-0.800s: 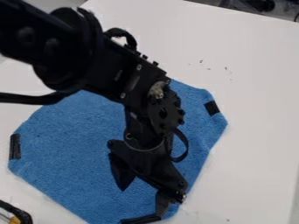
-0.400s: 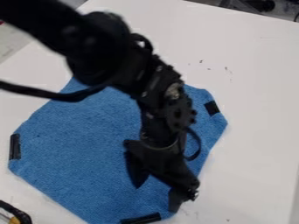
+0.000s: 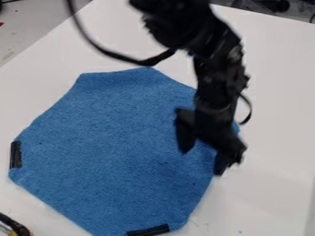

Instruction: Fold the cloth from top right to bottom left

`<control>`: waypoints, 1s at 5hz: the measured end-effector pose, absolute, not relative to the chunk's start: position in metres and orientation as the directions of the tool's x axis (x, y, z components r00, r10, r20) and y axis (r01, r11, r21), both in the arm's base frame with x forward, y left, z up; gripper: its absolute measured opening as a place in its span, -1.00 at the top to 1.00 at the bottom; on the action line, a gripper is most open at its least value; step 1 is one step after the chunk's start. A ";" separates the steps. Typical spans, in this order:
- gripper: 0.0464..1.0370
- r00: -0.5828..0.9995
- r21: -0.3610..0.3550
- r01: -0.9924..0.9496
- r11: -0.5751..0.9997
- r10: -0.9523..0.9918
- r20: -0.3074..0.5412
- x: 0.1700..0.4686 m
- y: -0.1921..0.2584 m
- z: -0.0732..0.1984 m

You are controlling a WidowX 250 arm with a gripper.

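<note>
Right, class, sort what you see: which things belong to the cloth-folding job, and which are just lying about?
Job:
- blue cloth
- black strips on its edges
- gripper, over the cloth's right side

Lying about:
- black-and-yellow object, lower left corner
- dark objects, top right

The arm (image 3: 184, 27) is black all over, bulky at the upper joint and knobbly along one edge, with a small greyish patch (image 3: 235, 53) near the wrist. A thick black cable (image 3: 113, 54) bows out from one side, a thinner loop (image 3: 248, 110) from the other. The black gripper (image 3: 201, 162) has two broad, tapering fingers (image 3: 184, 133).
</note>
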State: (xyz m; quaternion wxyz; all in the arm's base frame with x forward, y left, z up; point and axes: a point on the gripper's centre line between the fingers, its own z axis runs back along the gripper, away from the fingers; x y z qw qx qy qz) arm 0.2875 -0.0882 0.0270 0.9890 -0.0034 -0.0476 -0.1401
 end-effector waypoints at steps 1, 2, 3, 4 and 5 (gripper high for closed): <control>-0.93 0.946 0.007 0.287 0.958 -0.285 0.156 0.331 -0.100 0.038; -0.93 0.949 0.001 0.220 0.975 -0.214 0.232 0.357 -0.106 0.045; -0.93 0.953 -0.033 0.179 0.983 -0.165 0.256 0.371 -0.110 0.040; -0.93 0.956 -0.044 0.118 0.992 -0.102 0.275 0.376 -0.107 0.028; -0.93 0.960 -0.026 0.089 0.996 -0.079 0.267 0.377 -0.104 0.016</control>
